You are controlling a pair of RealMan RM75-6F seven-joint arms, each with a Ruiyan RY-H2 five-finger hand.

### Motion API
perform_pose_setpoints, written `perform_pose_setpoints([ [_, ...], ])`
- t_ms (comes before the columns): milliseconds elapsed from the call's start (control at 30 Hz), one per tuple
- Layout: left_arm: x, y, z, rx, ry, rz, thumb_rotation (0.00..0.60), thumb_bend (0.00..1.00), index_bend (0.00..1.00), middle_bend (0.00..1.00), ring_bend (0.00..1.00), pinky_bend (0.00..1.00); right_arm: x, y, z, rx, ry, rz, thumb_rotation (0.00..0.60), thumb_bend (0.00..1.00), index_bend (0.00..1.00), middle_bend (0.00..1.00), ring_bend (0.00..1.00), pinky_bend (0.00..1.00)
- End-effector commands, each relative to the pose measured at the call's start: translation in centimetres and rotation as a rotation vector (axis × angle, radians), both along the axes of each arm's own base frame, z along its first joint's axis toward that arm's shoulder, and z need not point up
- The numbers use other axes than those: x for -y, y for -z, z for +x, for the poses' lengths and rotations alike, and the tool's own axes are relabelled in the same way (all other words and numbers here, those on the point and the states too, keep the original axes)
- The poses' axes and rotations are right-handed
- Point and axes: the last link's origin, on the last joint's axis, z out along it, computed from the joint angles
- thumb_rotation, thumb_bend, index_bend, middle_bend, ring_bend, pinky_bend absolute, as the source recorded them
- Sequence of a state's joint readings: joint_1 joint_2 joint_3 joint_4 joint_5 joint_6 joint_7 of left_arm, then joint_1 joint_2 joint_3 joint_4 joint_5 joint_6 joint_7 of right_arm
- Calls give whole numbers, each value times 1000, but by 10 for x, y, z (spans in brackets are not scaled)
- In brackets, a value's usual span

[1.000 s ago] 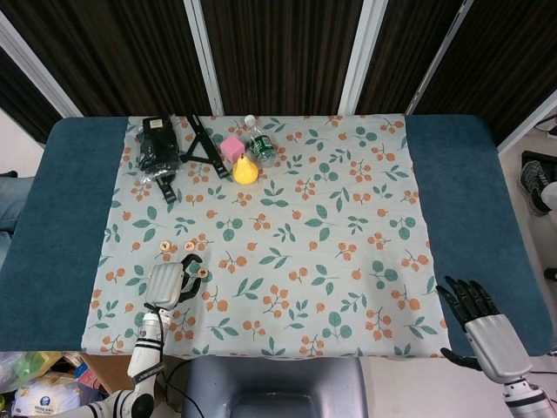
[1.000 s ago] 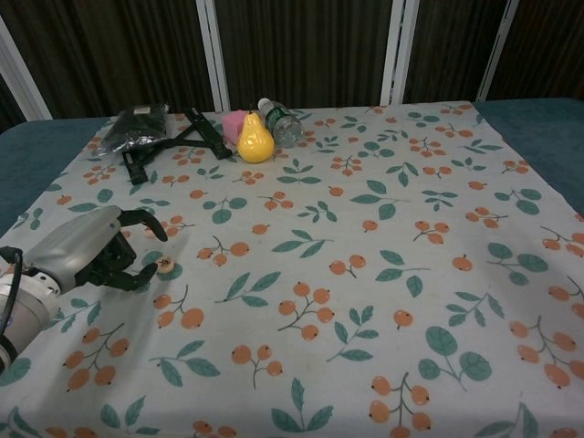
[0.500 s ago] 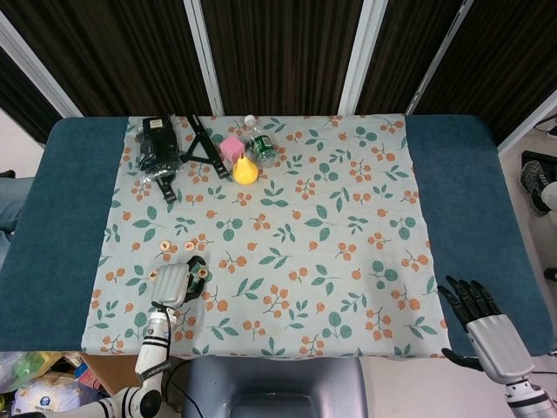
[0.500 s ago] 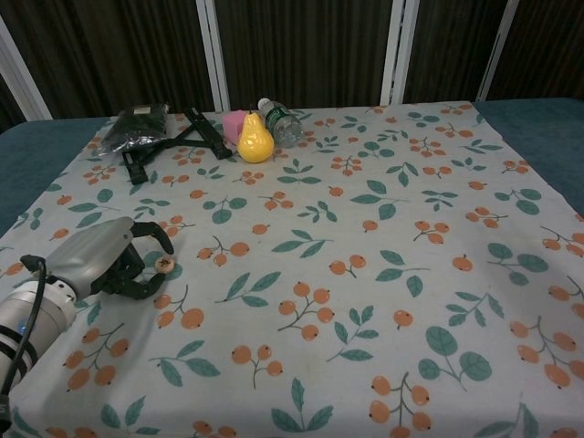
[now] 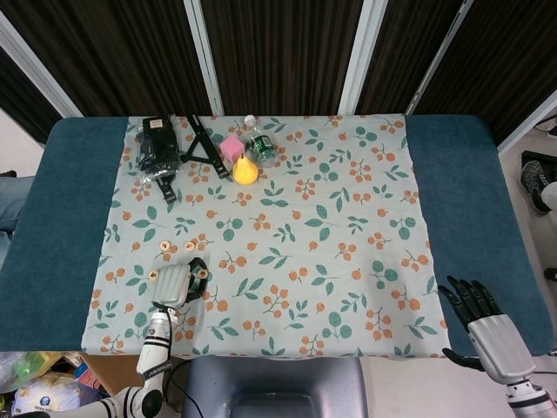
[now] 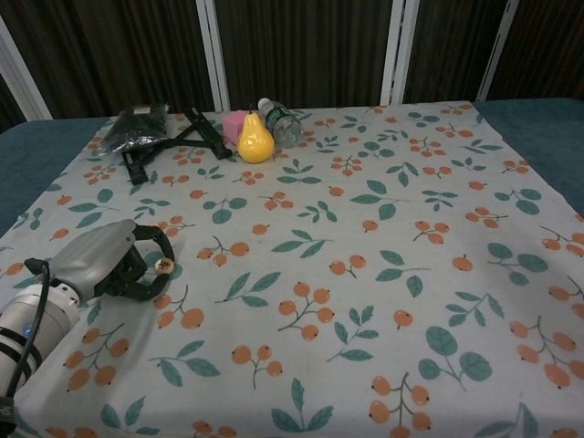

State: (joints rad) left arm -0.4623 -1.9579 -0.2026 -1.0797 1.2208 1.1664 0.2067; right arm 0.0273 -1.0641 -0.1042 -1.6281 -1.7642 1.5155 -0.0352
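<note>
My left hand [image 5: 177, 283] [image 6: 108, 261] lies on the floral cloth [image 5: 287, 296] near its front left corner. Its dark fingers curl around a small wooden disc [image 5: 201, 273] [image 6: 165, 265] that lies on the cloth. One fingertip arches over the disc and the thumb sits under it; whether they touch it I cannot tell. Three more wooden discs [image 5: 165, 246] lie close by, just beyond the hand. My right hand [image 5: 483, 324] hangs off the table's near right corner with its fingers spread and holds nothing; the chest view does not show it.
At the far left of the cloth stand a yellow pear [image 5: 245, 171] [image 6: 255, 140], a pink cube [image 5: 231, 147], a lying plastic bottle [image 5: 259, 140], a black folding stand [image 5: 202, 144] and a black bag [image 5: 157, 146]. Blue table [image 5: 470, 200] borders the cloth.
The left hand has sunk slightly and moved a little right, and its fingers have curled in closer about the wooden disc. The right hand has stayed still.
</note>
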Motion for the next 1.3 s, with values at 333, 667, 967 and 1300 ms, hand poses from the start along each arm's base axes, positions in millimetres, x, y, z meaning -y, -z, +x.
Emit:
perform_pose_setpoints([
  [333,2,-23,0,21,36,55,600,404,502,1000,1000,1000,1,1,0,-5,4,0,600,205,0,0,0,54],
  [667,17,-78,-18,39,5,92,600,404,501,1000,1000,1000,0,1,0,-6,5,-1,600,205,0,0,0,54],
  [967,18,-78,-41,5,-60,72,600,404,491,1000,1000,1000,0,3,1,-7,5,1,600,204,0,0,0,54],
  [1300,12,-72,-58,-21,-95,80,600,404,471,1000,1000,1000,0,3,0,-6,5,0,600,204,0,0,0,54],
])
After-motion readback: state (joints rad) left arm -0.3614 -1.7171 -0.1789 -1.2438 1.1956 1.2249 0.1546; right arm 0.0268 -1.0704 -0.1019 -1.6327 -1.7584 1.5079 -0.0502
